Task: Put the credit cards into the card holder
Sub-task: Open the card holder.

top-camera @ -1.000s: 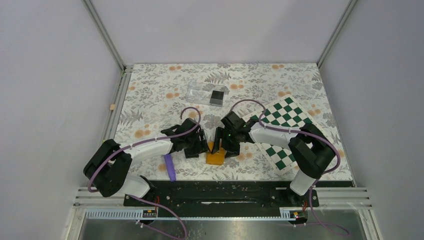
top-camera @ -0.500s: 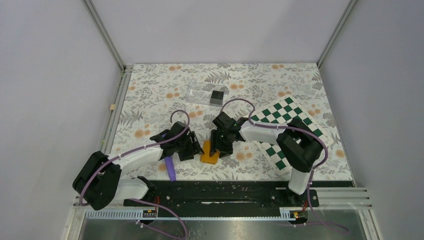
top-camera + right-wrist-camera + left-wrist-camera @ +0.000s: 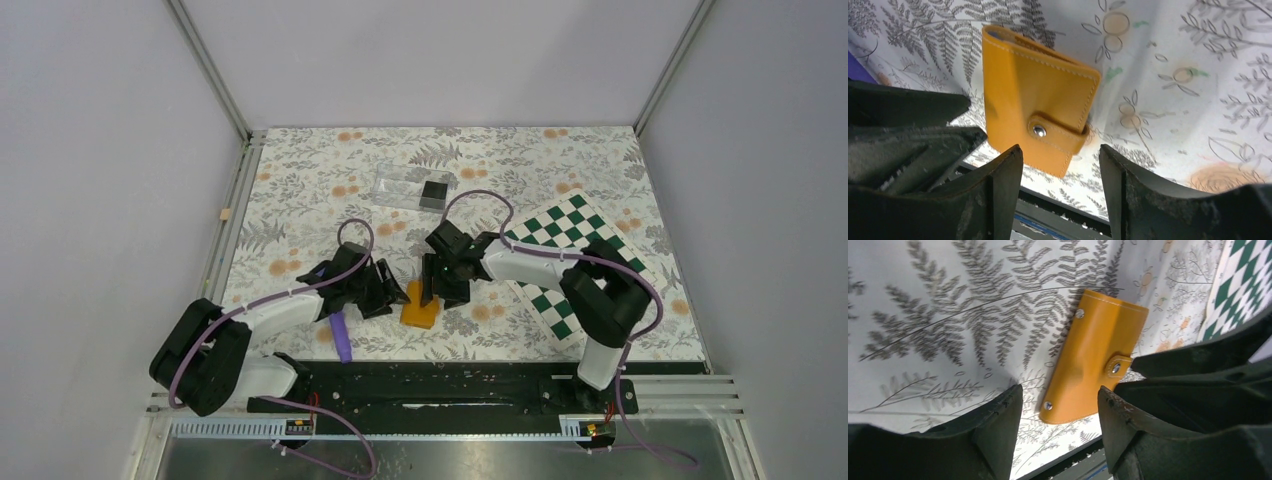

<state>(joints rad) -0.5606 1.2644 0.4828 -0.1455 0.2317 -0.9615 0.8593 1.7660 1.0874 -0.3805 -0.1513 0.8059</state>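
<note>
Wallet (image 3: 420,311) and both jaws have shifted slightly left.
It lies closed, lengthwise between the wide, empty jaws; right jaws nearer.

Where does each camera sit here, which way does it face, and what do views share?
Top external: above and behind both arms, looking down at the table; the arms show whole.
Left wrist: on the left gripper, facing down; its fingers frame the card holder.
Right wrist: on the right gripper, facing down; its fingers frame it too.
Shared: all three show the closed card holder.
</note>
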